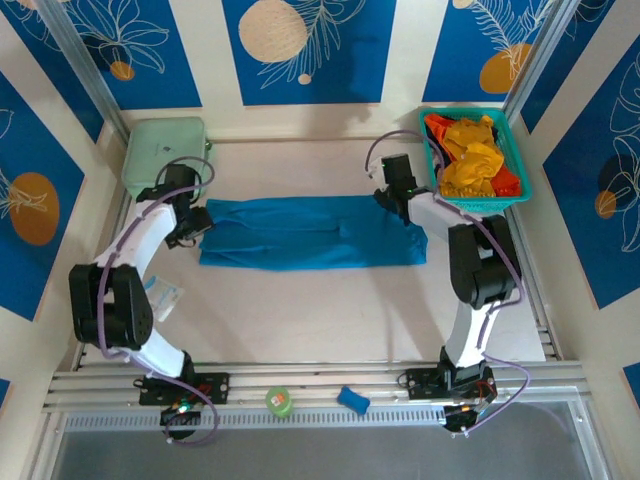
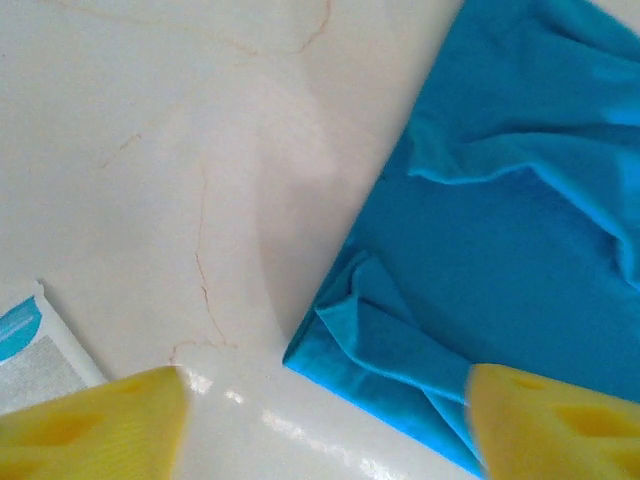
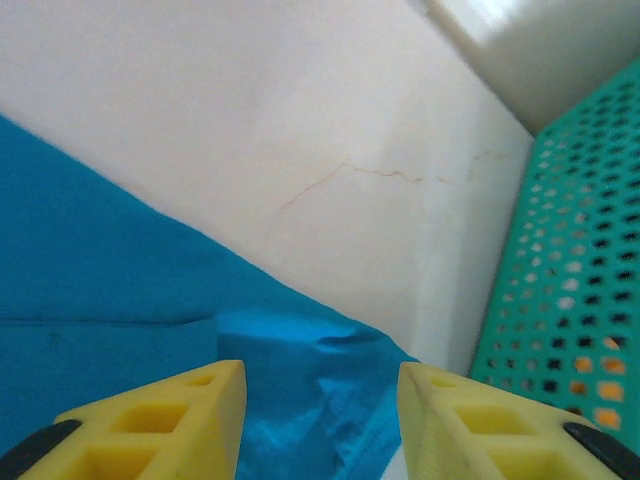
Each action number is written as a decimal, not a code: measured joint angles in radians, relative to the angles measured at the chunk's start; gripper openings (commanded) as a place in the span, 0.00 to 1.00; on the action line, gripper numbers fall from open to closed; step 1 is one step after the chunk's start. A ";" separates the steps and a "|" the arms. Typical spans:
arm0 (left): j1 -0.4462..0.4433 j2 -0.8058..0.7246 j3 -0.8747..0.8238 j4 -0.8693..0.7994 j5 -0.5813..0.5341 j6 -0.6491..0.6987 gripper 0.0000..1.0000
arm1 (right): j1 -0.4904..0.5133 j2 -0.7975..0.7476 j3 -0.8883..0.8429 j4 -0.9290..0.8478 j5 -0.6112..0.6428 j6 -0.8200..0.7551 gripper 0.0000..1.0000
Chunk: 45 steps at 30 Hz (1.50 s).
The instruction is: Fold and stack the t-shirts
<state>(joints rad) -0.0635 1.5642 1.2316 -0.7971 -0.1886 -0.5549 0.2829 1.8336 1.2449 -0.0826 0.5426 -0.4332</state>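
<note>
The blue t-shirt lies folded into a long flat band across the middle of the table. My left gripper hovers open at its left end. In the left wrist view the shirt's folded corner lies between the yellow fingertips, and the left gripper holds nothing. My right gripper stands open over the far right corner. The right gripper has blue cloth under its gap, ungripped. A yellow-orange shirt and a red-orange shirt lie crumpled in the basket.
The teal basket stands at the back right, its perforated wall close to my right fingers. A mint-green case sits back left. A white packet lies near the left arm. A green roll and a blue piece rest on the front rail.
</note>
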 measured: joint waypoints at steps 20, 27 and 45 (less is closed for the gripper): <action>-0.072 0.150 -0.130 0.018 0.141 0.048 0.00 | 0.022 -0.547 -0.315 -0.224 -0.085 0.311 0.00; -0.072 0.253 -0.015 0.049 0.100 0.048 0.00 | 0.022 -0.566 -0.344 -0.248 -0.093 0.312 0.00; -0.072 0.372 0.177 0.051 0.028 0.046 0.00 | -0.011 -0.566 -0.408 -0.216 -0.216 0.364 0.04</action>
<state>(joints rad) -0.1352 1.9366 1.4082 -0.7456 -0.1608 -0.5087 0.2722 1.2678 0.8371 -0.2989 0.3267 -0.0696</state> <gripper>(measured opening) 0.064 0.049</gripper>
